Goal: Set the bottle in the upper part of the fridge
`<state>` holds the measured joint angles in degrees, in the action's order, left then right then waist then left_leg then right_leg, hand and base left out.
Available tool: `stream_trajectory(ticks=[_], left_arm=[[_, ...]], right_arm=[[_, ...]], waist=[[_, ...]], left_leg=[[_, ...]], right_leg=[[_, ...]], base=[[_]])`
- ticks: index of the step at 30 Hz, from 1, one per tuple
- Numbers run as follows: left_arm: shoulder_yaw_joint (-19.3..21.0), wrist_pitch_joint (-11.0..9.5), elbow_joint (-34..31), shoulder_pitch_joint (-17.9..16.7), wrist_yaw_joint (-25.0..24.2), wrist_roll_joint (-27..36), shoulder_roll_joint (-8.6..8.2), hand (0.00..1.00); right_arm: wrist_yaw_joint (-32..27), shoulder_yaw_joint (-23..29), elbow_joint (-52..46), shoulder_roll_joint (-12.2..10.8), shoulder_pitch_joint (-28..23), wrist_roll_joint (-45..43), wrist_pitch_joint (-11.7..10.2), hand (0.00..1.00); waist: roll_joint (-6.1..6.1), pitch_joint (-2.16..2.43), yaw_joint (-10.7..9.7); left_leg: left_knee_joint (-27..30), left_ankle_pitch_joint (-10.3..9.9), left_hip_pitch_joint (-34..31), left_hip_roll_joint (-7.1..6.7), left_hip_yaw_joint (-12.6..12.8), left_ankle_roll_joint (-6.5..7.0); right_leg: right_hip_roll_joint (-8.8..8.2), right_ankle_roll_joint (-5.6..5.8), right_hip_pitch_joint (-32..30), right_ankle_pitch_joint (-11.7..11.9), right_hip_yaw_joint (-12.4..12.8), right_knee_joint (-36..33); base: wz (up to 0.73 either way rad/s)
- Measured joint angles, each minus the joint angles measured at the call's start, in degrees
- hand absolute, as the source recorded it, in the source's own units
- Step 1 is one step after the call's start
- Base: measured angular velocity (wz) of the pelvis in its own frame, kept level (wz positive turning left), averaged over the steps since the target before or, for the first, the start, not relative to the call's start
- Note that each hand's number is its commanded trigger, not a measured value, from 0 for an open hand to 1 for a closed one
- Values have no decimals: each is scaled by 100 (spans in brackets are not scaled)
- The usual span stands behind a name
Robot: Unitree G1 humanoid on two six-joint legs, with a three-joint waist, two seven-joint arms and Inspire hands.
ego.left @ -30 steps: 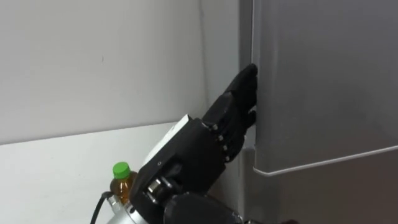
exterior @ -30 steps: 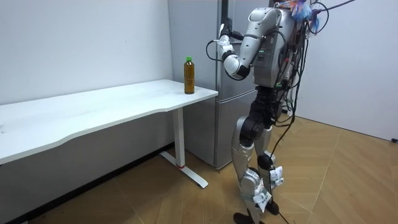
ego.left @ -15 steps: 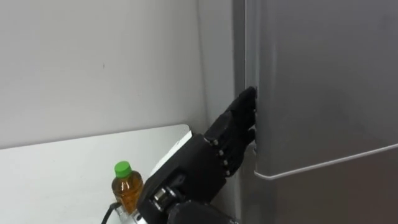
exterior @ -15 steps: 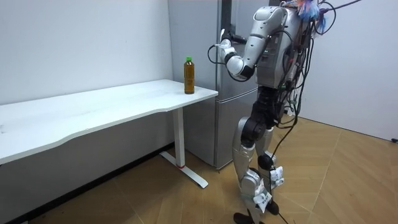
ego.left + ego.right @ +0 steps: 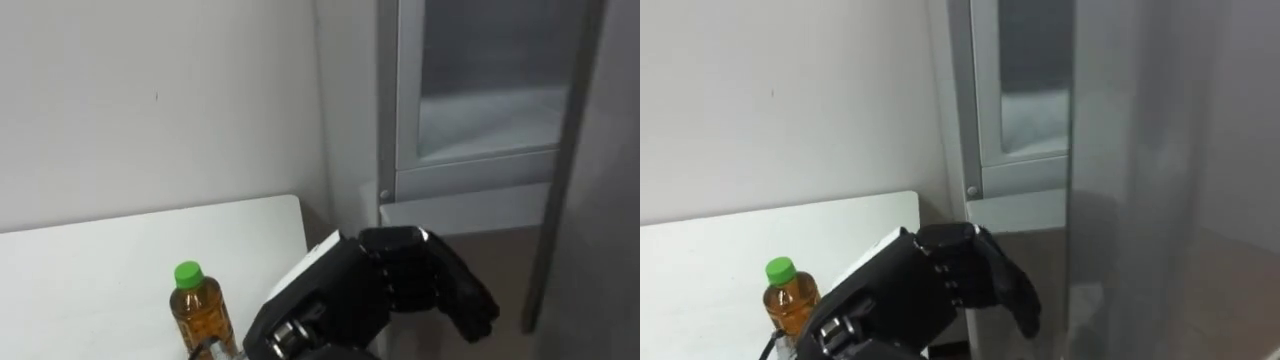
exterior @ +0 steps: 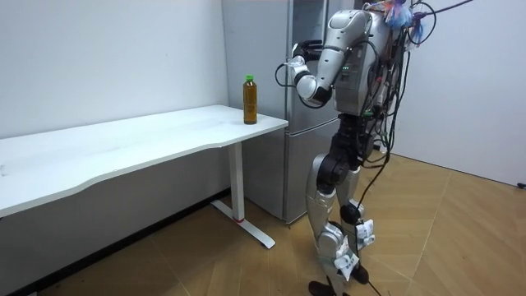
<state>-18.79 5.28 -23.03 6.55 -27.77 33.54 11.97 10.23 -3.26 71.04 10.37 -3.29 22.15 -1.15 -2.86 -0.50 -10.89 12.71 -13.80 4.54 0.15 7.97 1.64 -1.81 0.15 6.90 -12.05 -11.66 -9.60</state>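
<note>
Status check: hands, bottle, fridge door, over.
Left hand curled, empty, beside the open fridge. Amber bottle with green cap upright on white table, not yet grasped. Grey upper fridge door open; way in clear.

No text, number or sign can be read anywhere. The bottle (image 5: pixel 200 315), to the left of the left hand (image 5: pixel 410 285), turns only its plain green cap and amber body to the eye views, and in the room view it is too small for any print to be made out. The grey fridge (image 5: pixel 470 185) above and beyond the hand shows bare surfaces with no legible mark.
</note>
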Motion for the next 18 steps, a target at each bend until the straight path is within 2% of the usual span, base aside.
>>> stream_trajectory(ticks=[4, 6, 7, 8, 9, 10, 18], left_arm=[[-1, 3, 0, 0, -50, -1, -1, 66], [-1, 4, 0, 0, -53, -1, -1, 58], [-1, 4, 0, 0, -55, -1, -1, 51], [-4, 4, 0, 0, -59, -1, -1, 37], [-20, 4, 0, 0, -59, -1, -1, 4], [-34, 5, 0, 0, -59, -1, -1, 0], [-164, 71, 0, 0, -83, -1, 1, 0]], right_arm=[[5, 1, 0, -1, -6, -1, -1, 0], [6, 1, 0, -1, -6, -1, -1, 0], [6, 1, 0, -1, -6, -1, -1, 0], [6, 1, 1, -1, -6, 2, -1, 0], [6, 0, 2, -1, -6, 6, 0, 0], [6, 0, 2, -1, -6, 6, 0, 0], [4, 0, 2, -6, -7, 9, 0, 0]], waist=[[1, 0, -1], [1, 0, -1], [1, 0, 0], [1, 0, -2], [1, 0, -2], [1, 0, -1], [11, -6, -1]], left_leg=[[-1, 0, 17, 2, 3, 0], [0, 0, 21, 2, 4, 0], [1, 0, 22, 2, 4, 0], [3, 0, 24, 2, 4, 0], [3, 0, 25, 2, 4, 0], [3, 0, 26, 1, 4, 0], [1, 1, 35, 0, 6, 1]], right_leg=[[3, -1, 4, 1, 19, -11], [3, -1, 5, 1, 23, -15], [3, -2, 6, 1, 24, -17], [3, -3, 7, 2, 27, -18], [3, -4, 8, 3, 28, -18], [3, -4, 8, 3, 29, -18], [6, -4, 10, 2, 47, -3]], base=[[0], [0], [0], [0], [0], [0], [0]])
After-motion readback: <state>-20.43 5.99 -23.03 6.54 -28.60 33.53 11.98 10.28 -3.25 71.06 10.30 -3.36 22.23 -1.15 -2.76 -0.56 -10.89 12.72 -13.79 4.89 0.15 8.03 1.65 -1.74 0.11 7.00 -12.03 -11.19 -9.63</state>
